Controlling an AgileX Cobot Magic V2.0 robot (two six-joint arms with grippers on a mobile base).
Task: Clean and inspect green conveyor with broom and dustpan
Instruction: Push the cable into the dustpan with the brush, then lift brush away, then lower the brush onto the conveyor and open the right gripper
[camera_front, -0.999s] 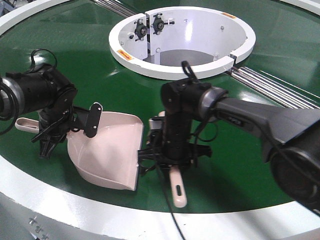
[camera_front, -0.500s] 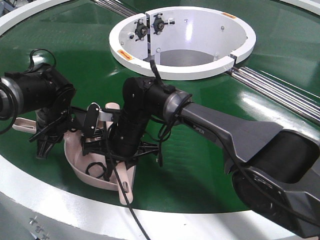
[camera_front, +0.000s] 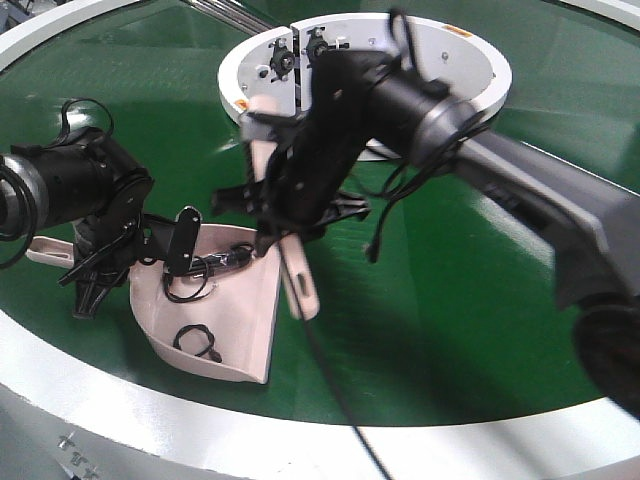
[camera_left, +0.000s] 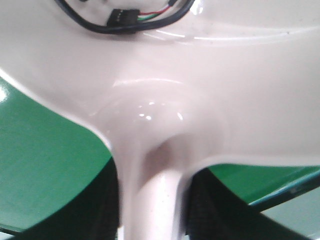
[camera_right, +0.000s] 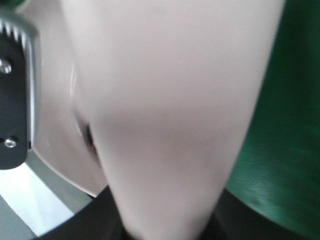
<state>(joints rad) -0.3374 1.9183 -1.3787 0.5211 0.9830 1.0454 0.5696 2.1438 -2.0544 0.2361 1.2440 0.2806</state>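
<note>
The pale pink dustpan (camera_front: 235, 310) lies on the green conveyor (camera_front: 450, 320), lip toward the front right. My left gripper (camera_front: 100, 262) is shut on its long handle; in the left wrist view the handle (camera_left: 155, 210) runs between the dark fingers (camera_left: 210, 210) into the pan's back (camera_left: 200, 90). My right gripper (camera_front: 290, 205) is shut on the broom (camera_front: 298, 280), held tilted above the belt by the pan's far right corner, slotted handle end down. The broom (camera_right: 170, 110) fills the right wrist view, so its bristles are hidden. Black cable pieces (camera_front: 215, 262) lie inside the pan.
The white central collar (camera_front: 470, 100) stands just behind the right arm, with metal rails (camera_front: 560, 175) running off to the right. The white outer rim (camera_front: 300, 430) curves along the front. A cable with a connector (camera_left: 130, 20) shows in the pan.
My right arm has swung up and back from over the dustpan toward the central collar, taking the broom with it. Cable pieces now lie uncovered in the pan. The left arm has hardly moved.
</note>
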